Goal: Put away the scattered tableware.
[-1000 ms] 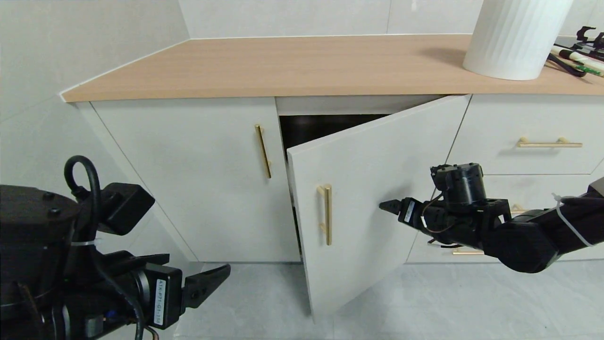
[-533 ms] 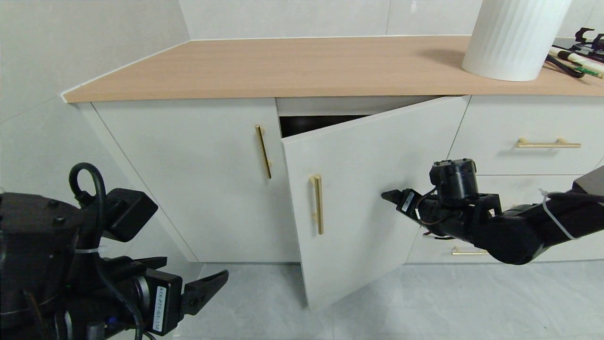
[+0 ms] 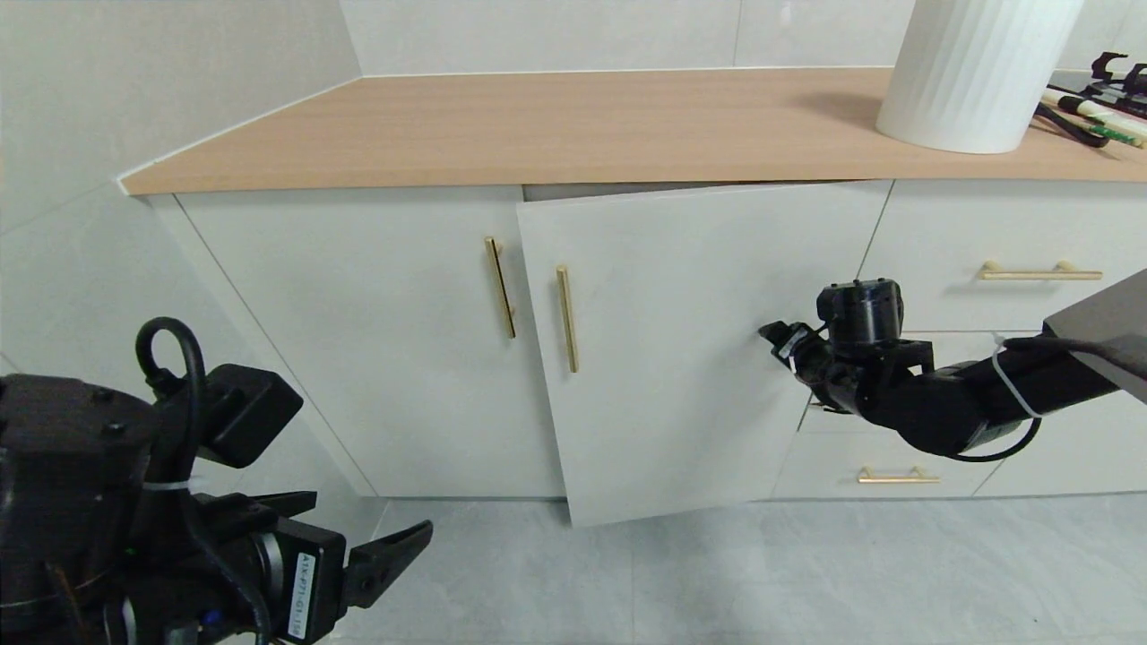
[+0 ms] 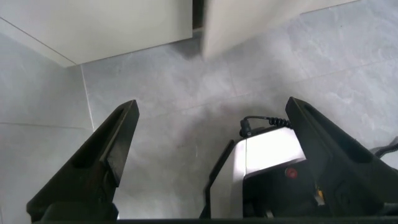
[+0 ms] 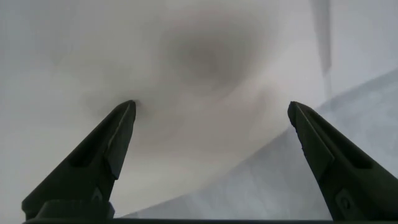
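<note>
Right hand (image 3: 772, 333) spread wide, fingertip against cabinet door (image 3: 681, 358), left hand (image 4: 211, 112) apart, empty

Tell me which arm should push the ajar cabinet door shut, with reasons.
Right. Its open claw is at the face of the cabinet door, which stands slightly ajar. The left claw hangs low over the floor, away from the door.
</note>
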